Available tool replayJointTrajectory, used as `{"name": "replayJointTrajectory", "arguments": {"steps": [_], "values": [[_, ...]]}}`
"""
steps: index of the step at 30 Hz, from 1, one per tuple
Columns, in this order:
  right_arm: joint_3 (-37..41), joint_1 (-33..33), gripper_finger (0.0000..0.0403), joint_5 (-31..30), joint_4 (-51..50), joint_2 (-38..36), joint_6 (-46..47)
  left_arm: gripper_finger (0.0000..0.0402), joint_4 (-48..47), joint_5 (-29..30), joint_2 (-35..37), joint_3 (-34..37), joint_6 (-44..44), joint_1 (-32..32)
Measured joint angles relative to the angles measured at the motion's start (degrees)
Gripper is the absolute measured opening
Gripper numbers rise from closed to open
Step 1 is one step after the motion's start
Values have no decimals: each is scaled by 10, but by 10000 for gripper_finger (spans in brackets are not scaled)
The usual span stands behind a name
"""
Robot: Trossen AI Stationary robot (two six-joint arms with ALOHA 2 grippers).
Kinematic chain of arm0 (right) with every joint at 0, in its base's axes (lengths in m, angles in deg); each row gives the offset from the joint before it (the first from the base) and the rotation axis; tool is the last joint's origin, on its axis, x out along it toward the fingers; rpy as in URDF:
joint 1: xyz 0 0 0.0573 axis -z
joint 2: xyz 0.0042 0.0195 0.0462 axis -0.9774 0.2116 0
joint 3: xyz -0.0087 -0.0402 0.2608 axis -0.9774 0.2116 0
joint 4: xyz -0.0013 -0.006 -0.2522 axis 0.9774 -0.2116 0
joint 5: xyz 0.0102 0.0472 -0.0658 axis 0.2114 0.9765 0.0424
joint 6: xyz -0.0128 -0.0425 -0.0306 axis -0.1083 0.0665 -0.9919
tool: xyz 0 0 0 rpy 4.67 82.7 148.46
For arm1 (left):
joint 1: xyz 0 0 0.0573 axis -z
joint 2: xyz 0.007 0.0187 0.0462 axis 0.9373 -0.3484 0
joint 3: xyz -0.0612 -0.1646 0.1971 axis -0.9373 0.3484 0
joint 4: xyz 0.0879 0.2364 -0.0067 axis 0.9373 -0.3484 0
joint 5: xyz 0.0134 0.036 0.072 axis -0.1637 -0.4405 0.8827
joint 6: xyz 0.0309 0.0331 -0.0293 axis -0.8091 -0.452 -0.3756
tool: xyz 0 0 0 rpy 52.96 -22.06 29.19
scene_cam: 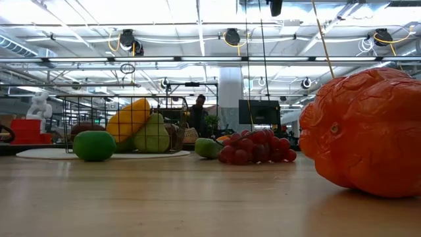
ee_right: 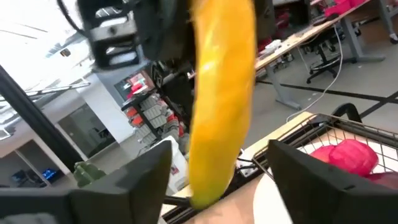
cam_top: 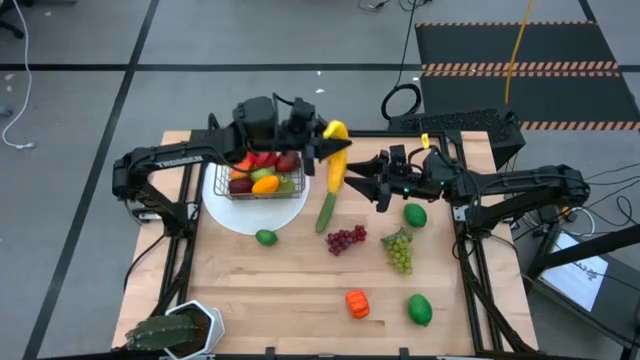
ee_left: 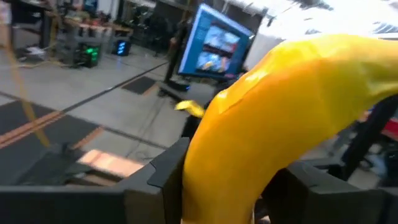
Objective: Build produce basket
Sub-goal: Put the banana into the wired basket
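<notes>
Pale wooden worktop [cam_top: 300, 290] carries a round white plate [cam_top: 262, 213], and the small dark wire-grid basket [cam_top: 262, 186] sits on the plate, already holding red, orange and green toy pieces. The yellow toy banana [cam_top: 337, 158] is off the worktop, in the air just beside the basket's right edge, between both arms. The left gripper [cam_top: 322, 140] has its fingers clenched on the banana's upper end; the left wrist view shows both dark fingers [ee_left: 158, 180] pressed against the peel. The right gripper [cam_top: 352, 178] sits at the banana's lower half with its fingers standing apart on either side, looks released, not pinching.

Handling judgement: the banana looks like hollow moulded plastic, so light, stiff, smooth and a bit slippery, not fragile. It is long and curved, so it may swing in a grip near one end. Best hold is across the narrow width near mid-length.

Loose produce on the worktop: green cucumber [cam_top: 326, 212], purple grapes [cam_top: 346, 239], green grapes [cam_top: 400, 250], orange pepper [cam_top: 357, 303], limes [cam_top: 266, 237].
</notes>
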Motion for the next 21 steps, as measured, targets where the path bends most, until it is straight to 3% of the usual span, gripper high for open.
{"name": "replayJointTrajectory", "arguments": {"steps": [6, 16, 21], "values": [[0, 4, 305, 3, -65, -27, 1, 151, -94, 2, 41, -1, -45, -39], [0, 5, 300, 3, -159, -77, -1, 161, -309, 33, 81, -1, -135, -103], [0, 5, 300, 2, -198, -93, 1, 149, -435, 82, 81, -1, -185, -129]]}}
